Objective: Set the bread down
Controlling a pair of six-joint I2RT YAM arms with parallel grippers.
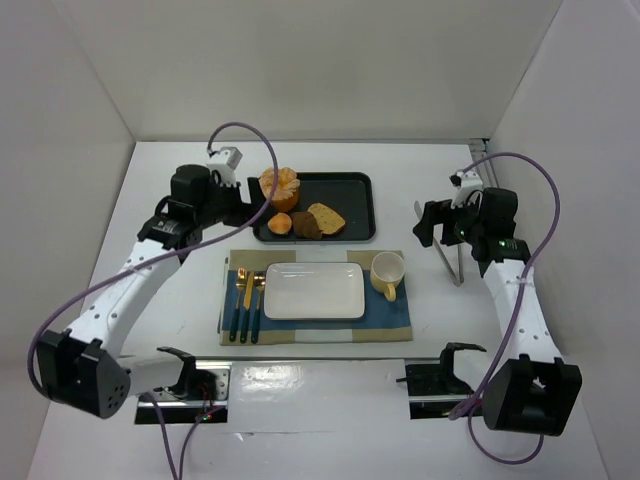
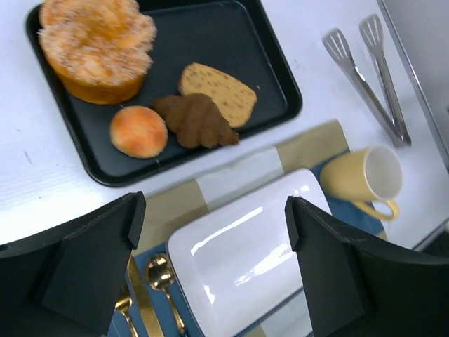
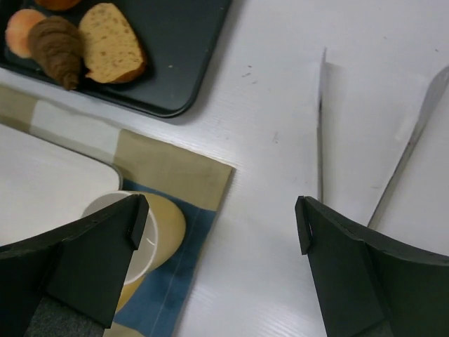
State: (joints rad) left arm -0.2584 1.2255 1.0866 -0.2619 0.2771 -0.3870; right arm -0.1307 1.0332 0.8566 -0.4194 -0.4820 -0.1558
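A white table is sitting inside white walls, seen from above, with a black tray lying at the far side of a placemat. The bread is lying at the tray's near edge, between an orange bun and a tan slice, with a sugared pastry sitting behind them. The left gripper is hovering at the tray's left end, near the bread; the right gripper is hanging well apart from it, beside the tongs. A white plate and a yellow cup are resting on the placemat. From the left wrist, the left gripper is holding its jaws wide apart with nothing between them, and the bread is lying beyond the fingertips, touching the tan slice and just beside the orange bun. From the right wrist, the right gripper is gaping fully and gripping nothing, while the bread is lying far off to the upper left on the tray, and the cup is standing partly behind the left finger.
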